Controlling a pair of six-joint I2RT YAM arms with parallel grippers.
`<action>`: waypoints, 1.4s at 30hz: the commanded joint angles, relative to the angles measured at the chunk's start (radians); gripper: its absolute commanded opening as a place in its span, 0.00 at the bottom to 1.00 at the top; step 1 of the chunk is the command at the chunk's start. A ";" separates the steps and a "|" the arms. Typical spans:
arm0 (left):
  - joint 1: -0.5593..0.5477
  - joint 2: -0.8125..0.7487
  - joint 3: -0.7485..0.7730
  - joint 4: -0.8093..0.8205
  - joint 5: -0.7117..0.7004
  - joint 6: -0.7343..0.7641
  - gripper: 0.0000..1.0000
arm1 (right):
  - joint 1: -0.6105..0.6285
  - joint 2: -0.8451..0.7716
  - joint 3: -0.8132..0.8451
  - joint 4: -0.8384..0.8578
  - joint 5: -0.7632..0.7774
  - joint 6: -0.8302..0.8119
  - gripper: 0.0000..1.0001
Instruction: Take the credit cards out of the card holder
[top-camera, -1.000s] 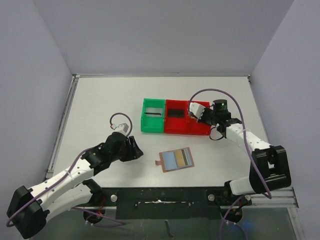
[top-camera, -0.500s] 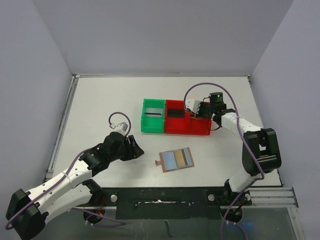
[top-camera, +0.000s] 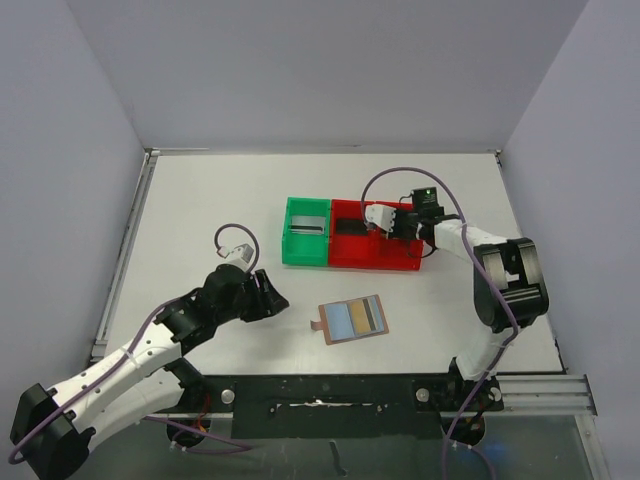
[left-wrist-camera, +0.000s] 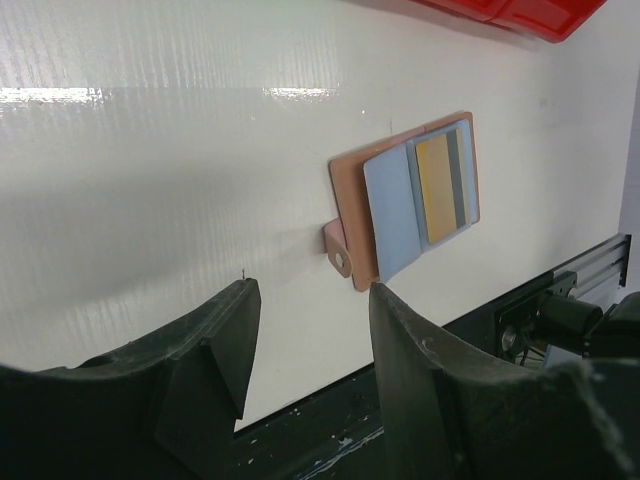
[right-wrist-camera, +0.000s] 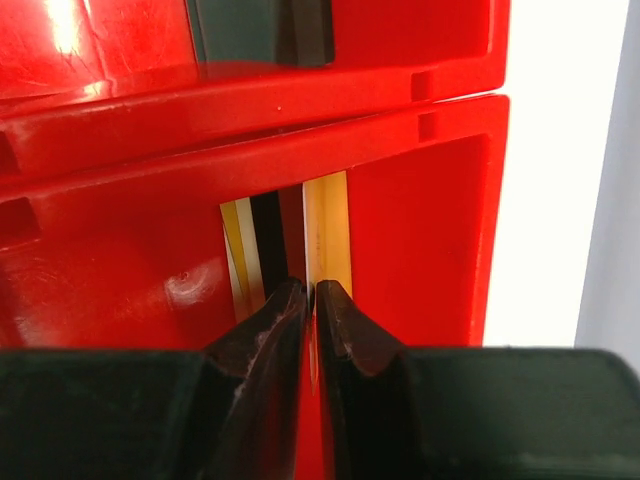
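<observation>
Where card holder (top-camera: 352, 319) lies: open on desk (top-camera: 200, 200), striped card (left-wrist-camera: 440, 185) inside.
Left tool (left-wrist-camera: 305, 300): jaws apart, near holder.
Right tool (right-wrist-camera: 308, 290): at red bin (right-wrist-camera: 420, 200), nearly together around pale gold card (right-wrist-camera: 328, 225); whether clamped, cannot tell.

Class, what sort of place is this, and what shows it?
Probably a robotics lab test cell: a bare white table boxed in by plain grey walls, a left arm and right arm bolted at its near edge, and staged props: a card holder, a red bin and a green bin.
</observation>
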 joint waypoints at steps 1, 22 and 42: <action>0.007 -0.024 0.046 0.024 0.016 -0.012 0.47 | 0.008 -0.002 0.019 0.030 0.023 -0.011 0.14; 0.007 -0.061 0.066 -0.005 0.017 -0.022 0.47 | 0.013 0.000 0.023 0.057 0.089 0.136 0.36; 0.003 -0.015 -0.016 0.220 0.129 -0.091 0.47 | -0.019 -0.597 -0.311 0.304 0.263 1.534 0.64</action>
